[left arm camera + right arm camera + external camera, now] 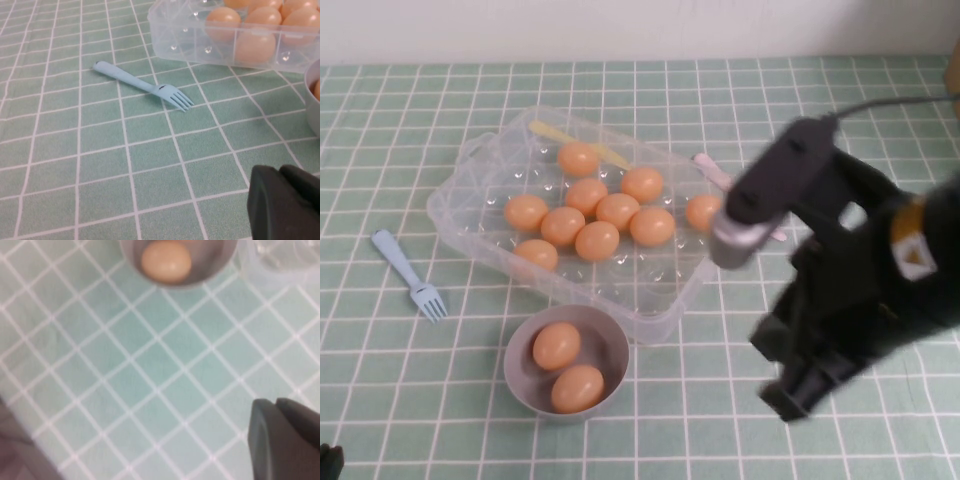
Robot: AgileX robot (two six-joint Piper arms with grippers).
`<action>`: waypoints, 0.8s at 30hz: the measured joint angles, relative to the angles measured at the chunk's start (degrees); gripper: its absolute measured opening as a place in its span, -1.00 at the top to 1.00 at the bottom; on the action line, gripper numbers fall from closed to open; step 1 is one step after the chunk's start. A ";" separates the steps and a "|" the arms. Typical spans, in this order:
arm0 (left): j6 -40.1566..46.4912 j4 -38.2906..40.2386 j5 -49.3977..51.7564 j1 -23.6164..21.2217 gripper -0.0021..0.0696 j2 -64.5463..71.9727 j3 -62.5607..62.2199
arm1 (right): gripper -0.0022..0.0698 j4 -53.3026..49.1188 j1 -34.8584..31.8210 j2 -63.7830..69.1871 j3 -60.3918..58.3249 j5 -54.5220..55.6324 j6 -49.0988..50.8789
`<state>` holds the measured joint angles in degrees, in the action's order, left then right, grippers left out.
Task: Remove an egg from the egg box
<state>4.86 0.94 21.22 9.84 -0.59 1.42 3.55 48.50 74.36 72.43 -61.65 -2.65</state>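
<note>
Left of the right gripper (pixel 790 395), jaws shut on nothing, sits a round grey bowl (pixel 610 345) with eggs; left gripper (pixel 285 200) near blue plastic fork (pixel 150 87)

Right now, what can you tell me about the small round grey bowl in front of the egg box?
The small round grey bowl is smooth, matte and upright on the green checked cloth, just in front of the clear plastic egg box, close to its rim. It holds two orange-tan eggs side by side. Neither the right gripper nor the parked left gripper touches it.
</note>
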 joint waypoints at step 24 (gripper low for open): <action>0.00 0.00 0.00 0.00 0.95 0.00 0.00 | 0.99 -5.54 -7.68 -14.40 -13.19 3.70 2.14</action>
<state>4.86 0.94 21.22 9.84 -0.59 1.42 -1.99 40.82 59.96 59.24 -57.95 -0.51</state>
